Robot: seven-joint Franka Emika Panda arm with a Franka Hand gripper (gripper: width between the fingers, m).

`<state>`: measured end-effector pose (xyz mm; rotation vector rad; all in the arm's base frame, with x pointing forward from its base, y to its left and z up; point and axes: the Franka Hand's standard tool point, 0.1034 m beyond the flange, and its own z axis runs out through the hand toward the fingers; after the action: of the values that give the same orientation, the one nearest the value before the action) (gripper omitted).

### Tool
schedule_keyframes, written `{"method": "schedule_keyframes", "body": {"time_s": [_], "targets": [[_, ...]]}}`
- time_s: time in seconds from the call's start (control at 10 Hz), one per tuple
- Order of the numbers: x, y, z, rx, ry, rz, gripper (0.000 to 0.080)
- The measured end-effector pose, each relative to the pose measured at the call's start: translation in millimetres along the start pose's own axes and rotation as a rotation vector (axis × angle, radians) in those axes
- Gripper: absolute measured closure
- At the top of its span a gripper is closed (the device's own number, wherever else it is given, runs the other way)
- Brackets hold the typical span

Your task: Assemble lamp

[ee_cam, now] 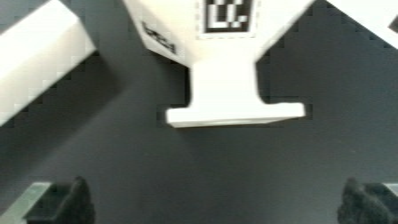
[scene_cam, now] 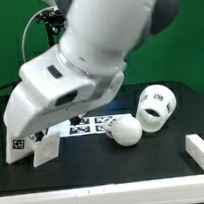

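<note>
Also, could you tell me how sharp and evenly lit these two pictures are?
Exterior view: the arm looms soft and bright up close, while the bulb and shade look fairly sharp. Wrist view: the base is crisp but nearly washed out, and the open gripper's fingers are dark and blurred.

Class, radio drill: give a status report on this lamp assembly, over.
Gripper open, holding nothing. Lamp base beyond the fingers, not gripped. Bulb and shade lying loose, not fitted. Nothing seen blocking the base.
</note>
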<state>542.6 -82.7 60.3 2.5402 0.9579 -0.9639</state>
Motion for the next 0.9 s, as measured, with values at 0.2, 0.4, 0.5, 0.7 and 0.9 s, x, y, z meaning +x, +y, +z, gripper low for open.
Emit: {"method": "schedule_keyframes", "body": {"time_s": [0.2,0.4,0.5,0.7,0.9], "targets": [[-1.3,-10.6,5.1,0.037,-0.143,-0.015,0.0101],[2.8,-9.0,5.6,0.034,-0.141,-0.017,0.0101],[1.9,-8.4,6.8,0.036,-0.142,-0.015,0.0101],[-7.6,1.1,13.9,0.026,-0.134,0.070,0.0101],[-7.4,1.4,16.9,0.018,-0.120,0.118,0.0101]]}}
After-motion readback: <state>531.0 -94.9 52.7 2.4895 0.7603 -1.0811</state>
